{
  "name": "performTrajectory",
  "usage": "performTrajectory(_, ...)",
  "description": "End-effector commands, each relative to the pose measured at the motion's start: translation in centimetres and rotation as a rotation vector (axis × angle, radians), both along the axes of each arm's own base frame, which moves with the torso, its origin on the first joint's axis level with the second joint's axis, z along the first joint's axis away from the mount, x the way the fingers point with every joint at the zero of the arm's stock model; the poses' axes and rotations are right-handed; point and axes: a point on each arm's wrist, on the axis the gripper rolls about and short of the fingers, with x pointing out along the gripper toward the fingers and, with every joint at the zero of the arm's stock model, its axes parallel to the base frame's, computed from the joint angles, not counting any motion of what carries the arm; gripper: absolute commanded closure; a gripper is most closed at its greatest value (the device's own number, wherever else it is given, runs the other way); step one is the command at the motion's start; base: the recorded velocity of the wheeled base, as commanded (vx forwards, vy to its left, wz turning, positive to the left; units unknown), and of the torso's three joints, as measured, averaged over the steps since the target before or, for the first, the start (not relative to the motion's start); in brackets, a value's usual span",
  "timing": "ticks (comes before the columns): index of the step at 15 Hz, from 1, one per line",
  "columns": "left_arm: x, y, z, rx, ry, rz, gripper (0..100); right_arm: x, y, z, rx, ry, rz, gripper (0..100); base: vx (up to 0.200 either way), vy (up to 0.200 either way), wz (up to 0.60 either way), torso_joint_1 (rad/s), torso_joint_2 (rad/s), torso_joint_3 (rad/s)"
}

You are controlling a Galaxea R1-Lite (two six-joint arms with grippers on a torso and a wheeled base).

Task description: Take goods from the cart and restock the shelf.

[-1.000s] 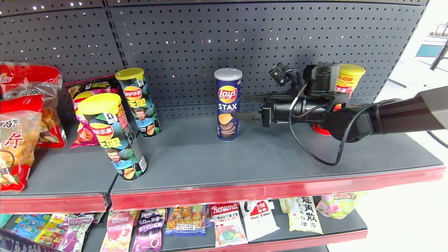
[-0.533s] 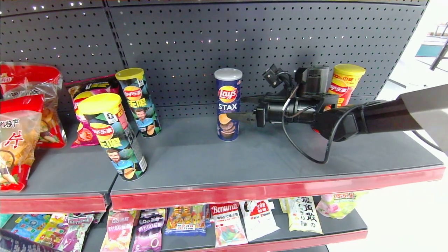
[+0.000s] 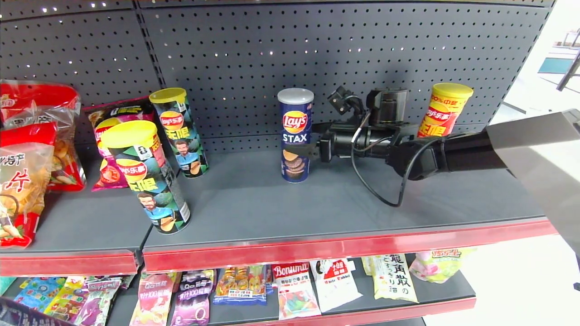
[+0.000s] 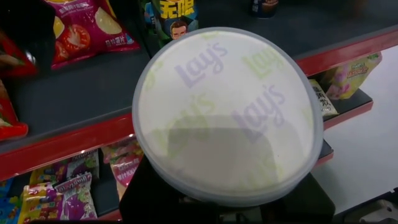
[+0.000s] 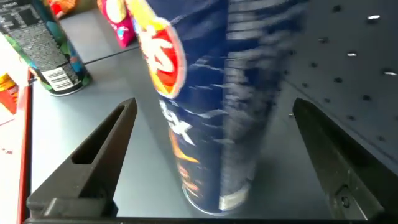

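A blue chip can (image 3: 295,136) with a grey lid stands upright at the middle back of the upper shelf (image 3: 317,203). My right gripper (image 3: 308,140) comes in from the right, level with the can's lower half. It is open, one finger in front of the can and one behind it. In the right wrist view the blue can (image 5: 211,93) stands between the two spread fingers (image 5: 93,168). In the left wrist view a chip can with a clear lid (image 4: 227,118) sits in my left gripper, held in the air in front of the shelf's red edge (image 4: 62,143).
Two yellow-lidded cans (image 3: 145,176) (image 3: 179,131) stand to the left, with chip bags (image 3: 27,154) beyond them. A red can with a yellow lid (image 3: 445,111) stands at the back right. The pegboard (image 3: 317,45) closes the back. Snack bags (image 3: 294,285) fill the lower shelf.
My right arm has slid left along the shelf. Its open fingers now straddle the blue can, and the red can behind it has come more into sight.
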Motion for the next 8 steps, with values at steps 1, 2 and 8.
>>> performTrajectory(1, 0.0, 0.0, -0.03, 0.0, 0.001, -0.001, 100, -0.16, 0.74, -0.27, -0.003, 0.005, 0.016, 0, 0.0, 0.0, 0.0, 0.0, 0.0, 0.0)
performTrajectory(2, 0.02, -0.01, -0.07, 0.001, 0.002, -0.001, 100, -0.23, 1.02, -0.12, 0.0, 0.0, 0.022, 0, 0.0, 0.0, 0.0, 0.0, 0.0, 0.0)
performTrajectory(8, -0.12, 0.04, -0.16, 0.0, -0.001, -0.001, 100, 0.59, 1.43, -0.45, 0.006, -0.01, 0.02, 0, 0.0, 0.0, 0.0, 0.0, 0.0, 0.0)
